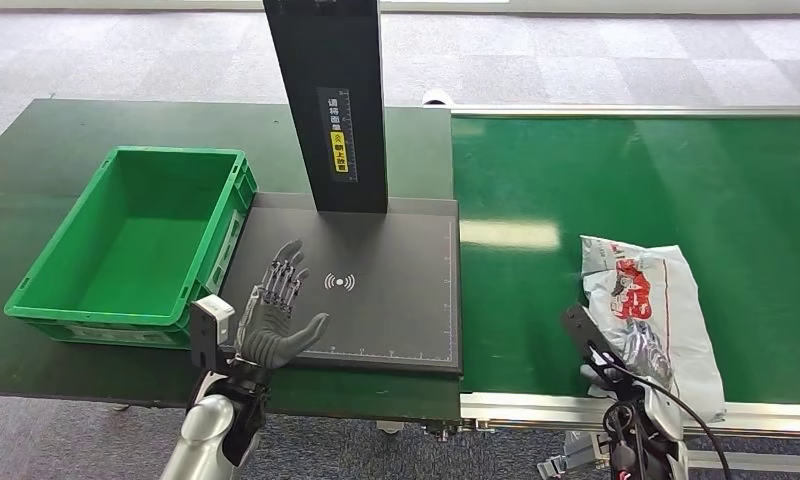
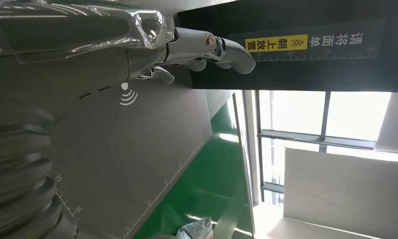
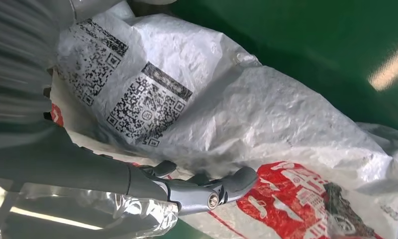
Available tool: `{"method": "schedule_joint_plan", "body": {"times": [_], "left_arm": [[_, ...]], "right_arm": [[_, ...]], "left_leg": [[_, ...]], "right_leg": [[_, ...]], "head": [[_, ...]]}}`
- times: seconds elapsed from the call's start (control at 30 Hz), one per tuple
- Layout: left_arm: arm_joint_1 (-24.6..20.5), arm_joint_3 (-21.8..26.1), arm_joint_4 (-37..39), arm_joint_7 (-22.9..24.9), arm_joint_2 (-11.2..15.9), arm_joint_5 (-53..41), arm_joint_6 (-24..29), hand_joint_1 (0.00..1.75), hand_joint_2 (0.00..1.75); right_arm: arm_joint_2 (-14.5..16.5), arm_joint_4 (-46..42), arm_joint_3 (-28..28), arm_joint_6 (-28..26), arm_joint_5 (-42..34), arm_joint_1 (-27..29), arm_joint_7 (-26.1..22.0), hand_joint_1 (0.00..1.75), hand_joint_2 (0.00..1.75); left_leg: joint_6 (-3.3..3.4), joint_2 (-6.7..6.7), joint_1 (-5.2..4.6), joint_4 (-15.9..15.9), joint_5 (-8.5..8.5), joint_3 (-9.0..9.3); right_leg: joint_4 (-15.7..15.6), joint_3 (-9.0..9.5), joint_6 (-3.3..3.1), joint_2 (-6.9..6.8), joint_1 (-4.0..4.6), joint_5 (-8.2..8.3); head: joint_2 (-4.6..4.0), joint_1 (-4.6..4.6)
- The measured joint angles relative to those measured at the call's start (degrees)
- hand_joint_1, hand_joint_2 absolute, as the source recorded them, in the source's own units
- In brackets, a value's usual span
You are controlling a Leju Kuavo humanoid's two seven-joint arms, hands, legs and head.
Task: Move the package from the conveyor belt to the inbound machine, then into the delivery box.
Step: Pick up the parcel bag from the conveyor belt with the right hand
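The package (image 1: 648, 300) is a crumpled white plastic bag with red print, lying at the near right of the green conveyor belt (image 1: 626, 180). My right hand (image 1: 616, 362) is at its near left edge. In the right wrist view a finger (image 3: 227, 188) lies across the package (image 3: 266, 109) by the red print; whether the fingers grip it is hidden. My left hand (image 1: 276, 310) hovers open, fingers spread, over the black pad of the inbound machine (image 1: 386, 320), beside its wave symbol. The left wrist view shows that hand (image 2: 187, 47) above the pad (image 2: 122, 159).
The machine's black post (image 1: 326, 100) with a yellow label rises at the pad's far edge. An empty green delivery box (image 1: 176, 152) stands left of the pad on the dark green table. The belt's metal rail (image 1: 536, 405) runs along the near edge.
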Motion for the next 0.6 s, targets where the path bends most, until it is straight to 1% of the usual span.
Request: {"method": "schedule_joint_plan", "body": {"times": [0.03,0.07,0.17,0.2,0.4,0.6], "left_arm": [[-0.1,0.0,0.1,0.0,0.0,0.0,0.0,0.0,1.75],[-0.2,0.0,0.2,0.1,0.0,0.0,0.0,0.0,1.75],[-0.6,0.0,0.6,0.3,0.0,0.0,0.1,0.0,1.75],[-0.7,0.0,0.7,0.3,0.0,0.0,0.1,0.0,1.75],[-0.6,0.0,0.8,0.3,-0.1,0.0,0.4,0.0,1.75],[0.7,0.1,-0.1,0.3,-0.1,0.1,0.8,0.0,1.75]], "right_arm": [[-0.1,0.6,0.1,0.4,0.0,-0.1,0.1,0.0,1.75],[-0.2,1.2,0.3,0.7,-0.1,-0.3,0.1,0.38,1.75],[-0.5,3.3,0.8,1.4,-0.3,-0.9,0.0,1.68,1.75],[-0.5,3.8,0.9,1.4,-0.4,-1.1,0.0,1.75,1.75],[-0.9,5.0,1.6,0.3,-1.7,-2.5,-1.5,1.75,1.75],[-0.6,4.3,2.6,-1.4,-4.9,-2.5,-5.6,1.75,1.75]], "left_leg": [[0.0,0.0,0.0,0.0,0.0,0.0],[0.0,0.0,0.0,0.0,0.0,0.0],[0.0,0.0,0.0,0.0,0.0,0.05],[0.0,0.01,0.0,0.0,0.0,0.07],[0.0,0.03,0.0,0.0,0.0,0.18],[0.0,0.03,0.0,0.0,0.0,0.17]], "right_leg": [[0.0,0.0,0.0,0.0,0.0,0.0],[0.0,0.01,0.0,0.0,0.0,0.0],[0.0,0.05,0.0,0.0,0.0,0.0],[0.0,0.07,0.0,0.0,0.0,0.0],[0.0,0.18,0.0,0.03,0.0,0.01],[0.0,0.16,0.0,0.03,0.0,0.01]], "head": [[0.0,0.01],[0.0,0.01],[0.0,0.01],[0.0,0.01],[0.0,0.02],[0.0,0.01]]}}
